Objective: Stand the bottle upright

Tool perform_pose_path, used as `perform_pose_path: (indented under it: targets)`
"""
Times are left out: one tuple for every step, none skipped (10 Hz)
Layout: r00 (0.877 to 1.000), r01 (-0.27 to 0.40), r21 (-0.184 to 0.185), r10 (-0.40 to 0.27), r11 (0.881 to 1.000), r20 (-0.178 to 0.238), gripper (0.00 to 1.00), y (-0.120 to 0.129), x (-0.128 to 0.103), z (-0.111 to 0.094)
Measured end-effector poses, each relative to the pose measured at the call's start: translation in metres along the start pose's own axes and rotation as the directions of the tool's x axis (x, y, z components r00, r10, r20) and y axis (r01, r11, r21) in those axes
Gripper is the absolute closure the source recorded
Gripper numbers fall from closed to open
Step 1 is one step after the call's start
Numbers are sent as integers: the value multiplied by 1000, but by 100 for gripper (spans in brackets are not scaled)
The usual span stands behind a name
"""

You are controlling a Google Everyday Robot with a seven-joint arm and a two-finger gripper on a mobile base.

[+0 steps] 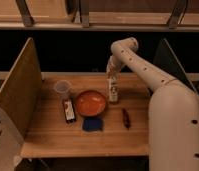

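my gripper point(112, 81) closed, just above bottle point(113, 94) | bottle upright on counter point(53, 135) beside orange bowl point(90, 102) | label unreadable

Robot test lab: wooden table point(53, 135) between side dividers point(23, 85), a robot hand point(113, 81) above its far side.

My jaws, closed right over the small whitish translucent bottle point(113, 94), hide its cap; whether they grip it I can't tell. Right of the jaws, the pale robot body point(175, 130), cut by the frame edge, covers the end of the wooden worktop point(53, 136).
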Motion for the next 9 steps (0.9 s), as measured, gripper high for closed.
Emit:
perform_pose_path:
  targets:
    - [1000,17,-6,-16,1000,18,100,3,-1,-2]
    - [999,30,-15,-30,999,31,100,5,-1,-3]
    - [997,54,-30,-52,998,52,100,9,0,-5]
    - [996,70,-40,-67,997,64,100,11,1,-5]
    - [993,89,-53,-84,995,80,100,13,2,-6]
    - [990,108,-60,-102,992,93,100,13,2,-7]
    - [987,127,-62,-120,990,106,100,13,1,-8]
    - [983,145,-59,-137,988,118,100,11,0,-9]
    - [979,163,-55,-155,985,133,100,10,-3,-11]
